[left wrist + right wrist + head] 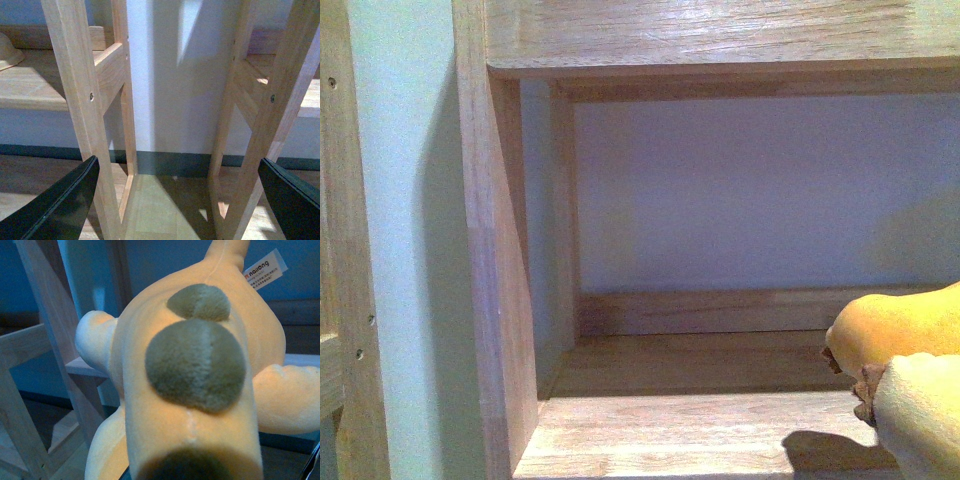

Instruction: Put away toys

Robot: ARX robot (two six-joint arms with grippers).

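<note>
The orange-yellow plush animal point(905, 345) hangs at the right edge of the front view, just above the lower wooden shelf board point(700, 420), and casts a shadow on it. In the right wrist view the plush animal point(195, 390) fills the picture, showing grey-brown round patches and a white label point(263, 269). My right gripper is shut on it, its dark finger edges showing at the bottom on either side of the plush. My left gripper point(175, 200) is open with nothing between its black fingers point(55, 210). It faces the gap between two wooden shelf frames.
The shelf compartment has a side panel point(495, 300) on the left, a board point(720, 35) above and a pale back wall. Wooden uprights point(80, 100) point(270, 115) flank the left gripper, with a dark skirting board point(170, 162) behind. A beige rounded object point(9, 50) lies on a shelf.
</note>
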